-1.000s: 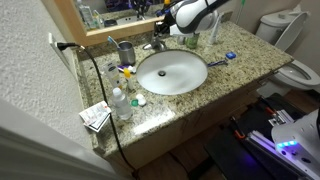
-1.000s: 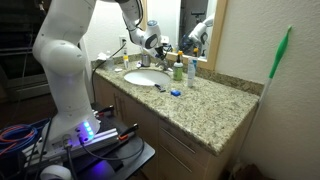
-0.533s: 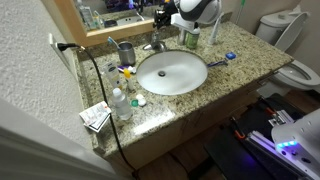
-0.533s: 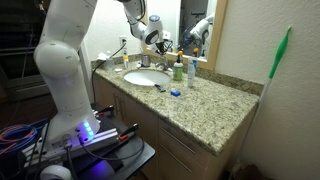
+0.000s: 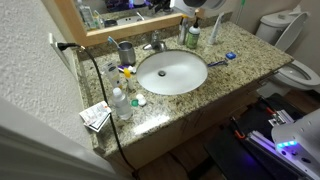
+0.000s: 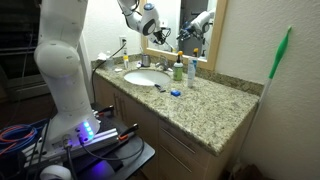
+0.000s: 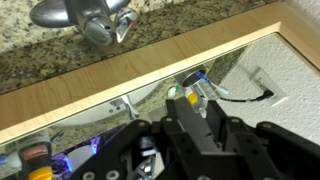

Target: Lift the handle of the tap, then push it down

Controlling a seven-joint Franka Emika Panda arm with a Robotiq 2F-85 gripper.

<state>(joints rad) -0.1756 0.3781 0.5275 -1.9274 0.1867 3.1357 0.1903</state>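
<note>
The tap (image 5: 155,45) is a small chrome faucet behind the white oval basin (image 5: 172,72), with its short handle (image 5: 158,40) on top. In the wrist view the tap (image 7: 85,18) is at the top left, well clear of my gripper (image 7: 193,125). The black fingers are partly open and hold nothing. In both exterior views the gripper (image 5: 192,5) (image 6: 151,27) is raised above the tap in front of the mirror, not touching it.
A grey cup with toothbrushes (image 5: 126,52) stands beside the tap, and a green bottle (image 5: 192,38) on its other side. A clear bottle (image 5: 120,103) and small items sit on the granite counter. The wooden mirror frame (image 7: 150,65) runs behind. A toilet (image 5: 300,70) is nearby.
The gripper has risen from the tap and moved up towards the mirror, out of contact with the handle.
</note>
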